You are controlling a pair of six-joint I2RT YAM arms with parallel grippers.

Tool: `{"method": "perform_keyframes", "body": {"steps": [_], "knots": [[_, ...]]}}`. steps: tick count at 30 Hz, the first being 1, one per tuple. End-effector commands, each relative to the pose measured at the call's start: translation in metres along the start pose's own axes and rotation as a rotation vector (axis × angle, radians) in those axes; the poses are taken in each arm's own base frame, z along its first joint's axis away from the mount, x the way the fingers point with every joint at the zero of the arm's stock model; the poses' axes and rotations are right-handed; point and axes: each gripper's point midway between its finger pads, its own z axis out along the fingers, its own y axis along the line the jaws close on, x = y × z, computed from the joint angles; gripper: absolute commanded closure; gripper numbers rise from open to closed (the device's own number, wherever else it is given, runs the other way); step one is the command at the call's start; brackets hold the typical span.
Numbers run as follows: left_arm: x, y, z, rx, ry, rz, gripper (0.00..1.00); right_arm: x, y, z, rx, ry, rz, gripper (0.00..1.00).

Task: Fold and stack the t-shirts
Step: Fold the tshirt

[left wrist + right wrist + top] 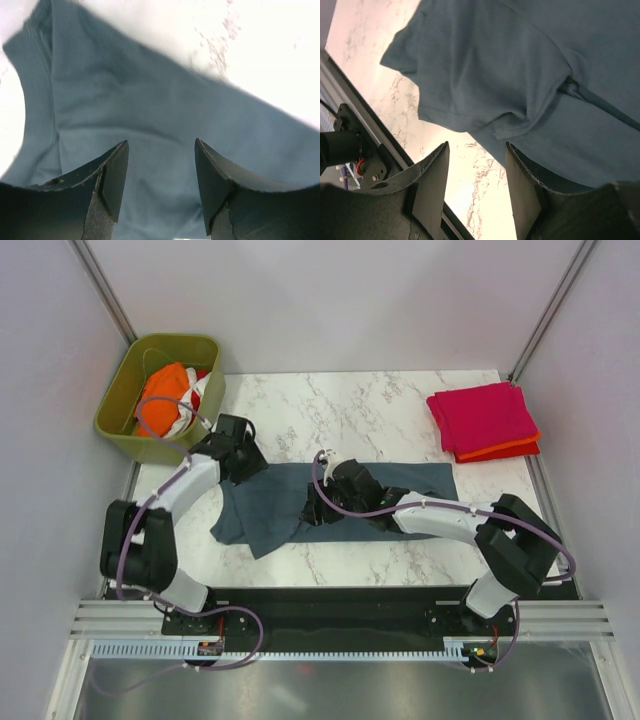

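Slate blue-grey cotton t-shirt (270, 512): folded lengthwise into a long strip at the centre of the white marble-patterned table (350, 405), one sleeve rumpled.
Left gripper (160, 150): over its left edge, jaws apart, holding nothing.
Right gripper (477, 150): over its middle, jaws apart, holding nothing.
Folded magenta-pink t-shirt (483, 415): far right, stacked on the orange-red t-shirt (505, 451).
Olive-green plastic bin (115, 405): far left, containing an orange t-shirt (163, 408).
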Motion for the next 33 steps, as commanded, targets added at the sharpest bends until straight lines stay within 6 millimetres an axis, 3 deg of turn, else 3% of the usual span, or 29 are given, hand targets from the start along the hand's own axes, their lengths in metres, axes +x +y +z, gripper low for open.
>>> {"method": "perform_keyframes", "body": {"steps": [1, 8, 15, 19, 28, 29, 30, 33], "knots": [[0.012, 0.005, -0.027, 0.017, -0.049, -0.027, 0.37, 0.002, -0.009, 0.003, 0.079, 0.018, 0.122, 0.44], [0.06, 0.034, -0.045, 0.07, -0.026, -0.111, 0.37, 0.014, -0.015, 0.024, 0.102, 0.056, 0.251, 0.5], [0.088, 0.044, -0.028, 0.105, -0.001, -0.19, 0.39, 0.019, -0.023, 0.041, 0.12, 0.041, 0.333, 0.53], [0.097, 0.044, -0.017, 0.103, 0.036, -0.201, 0.4, 0.021, -0.023, 0.048, 0.114, 0.043, 0.357, 0.56], [0.097, 0.054, -0.01, 0.043, 0.026, -0.211, 0.4, 0.03, -0.03, 0.061, 0.12, 0.048, 0.412, 0.62], [0.097, 0.056, -0.009, 0.032, 0.025, -0.21, 0.4, 0.03, -0.03, 0.062, 0.121, 0.049, 0.414, 0.64], [0.098, 0.058, -0.008, 0.022, 0.028, -0.211, 0.4, 0.031, -0.031, 0.062, 0.123, 0.049, 0.414, 0.75], [0.098, 0.061, -0.007, 0.001, 0.03, -0.206, 0.4, 0.029, -0.029, 0.056, 0.122, 0.046, 0.422, 0.96]]}}
